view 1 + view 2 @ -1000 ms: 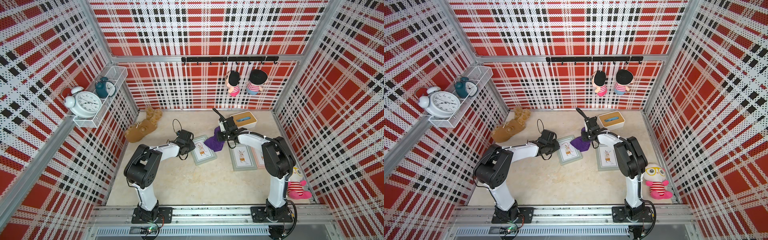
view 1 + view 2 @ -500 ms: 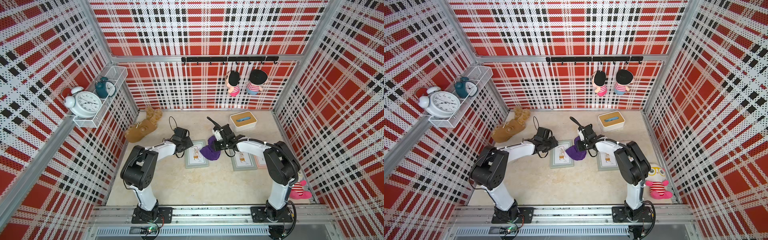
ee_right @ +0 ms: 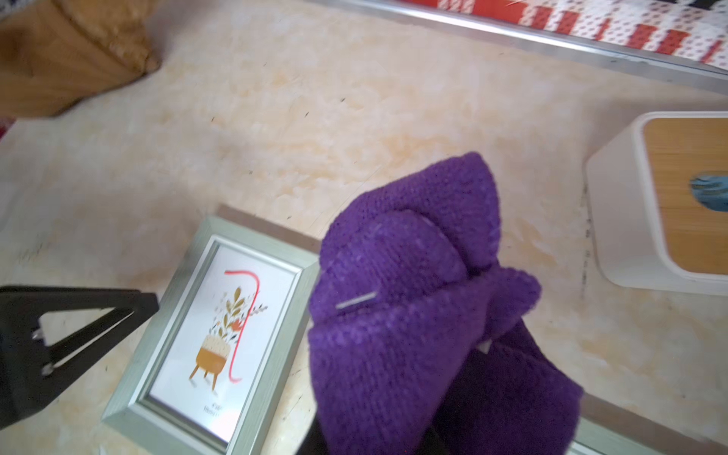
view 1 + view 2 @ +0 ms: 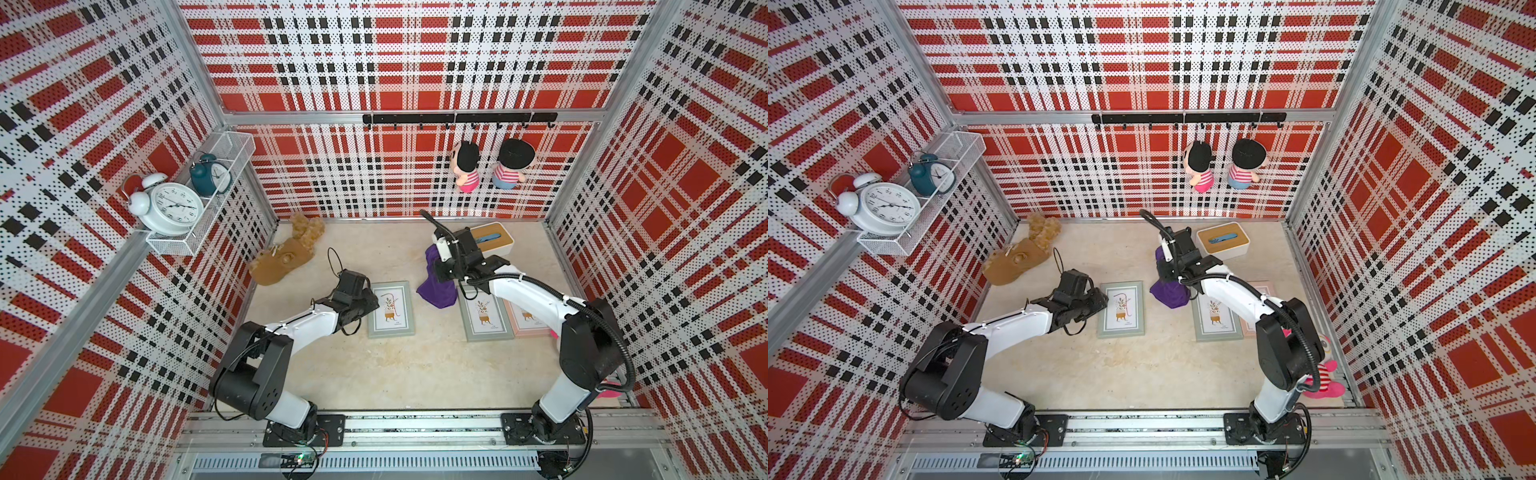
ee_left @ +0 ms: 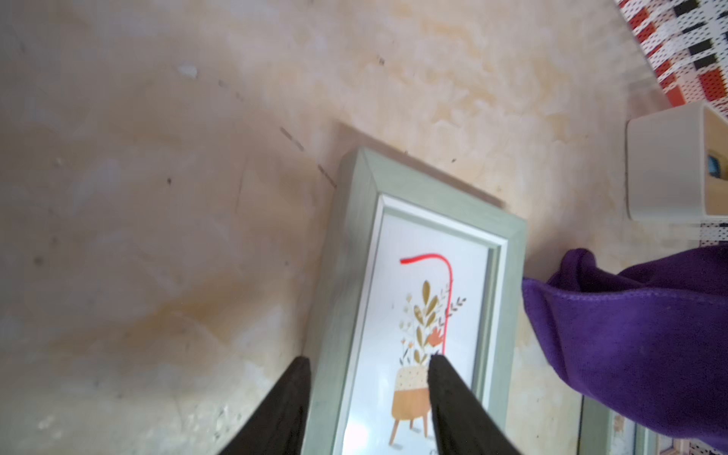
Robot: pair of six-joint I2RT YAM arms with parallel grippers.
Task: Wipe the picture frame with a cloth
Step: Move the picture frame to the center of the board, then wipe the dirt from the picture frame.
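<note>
Left claw [image 5: 368,360] part open; 2 black tapered fingers [image 5: 449,405] straddle long rail of frame [image 5: 441,193], contact unclear; right claw [image 4: 437,269] clamped on cloth [image 3: 394,315], tips buried in folds; cloth purple, nubby terry, bunched, hanging just beside frame, between it and 2nd frame [image 4: 484,318]; frame flat on mottled beige table [image 5: 157,197]; grey-green moulding, glossy glass, red squiggle [image 5: 445,275] over plant print.

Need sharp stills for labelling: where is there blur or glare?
Left wrist: box and wall at the edge smeared, faint glare on the frame glass. Right wrist: cloth close to the lens and soft, plush blurred. Both top views: sharp and evenly lit.
</note>
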